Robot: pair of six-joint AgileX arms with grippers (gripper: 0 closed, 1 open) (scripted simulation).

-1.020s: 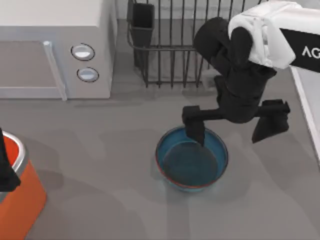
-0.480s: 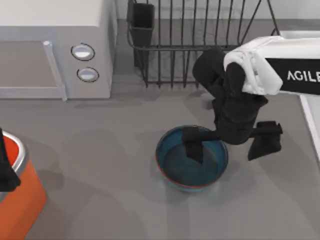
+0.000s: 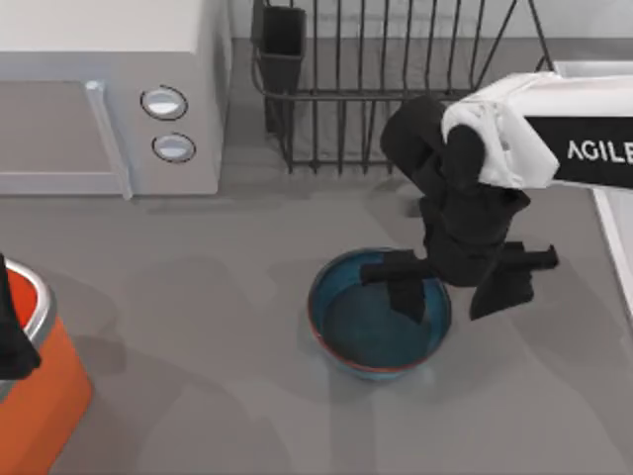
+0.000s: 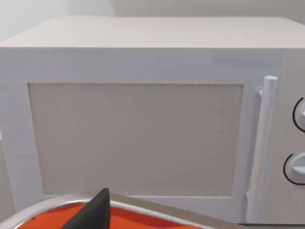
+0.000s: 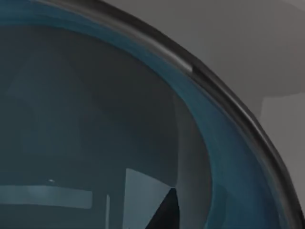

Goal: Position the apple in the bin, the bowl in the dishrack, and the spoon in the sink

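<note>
Our right hand (image 3: 454, 287) straddles the right rim of the bowl (image 3: 366, 332) on the table (image 3: 198, 327), fingers apart and not yet gripping, so we should close squarely on the rim before lifting toward the dishrack (image 3: 396, 79) behind it.

Open table around the bowl (image 3: 379, 315)

The dishrack (image 3: 396, 89) and the microwave (image 3: 109, 94) block the far side; the bin (image 3: 40, 376) stands at the left edge.

grey table (image 3: 198, 327) | white microwave (image 3: 99, 89) top-left w/ 2 knobs | soft even light
</note>
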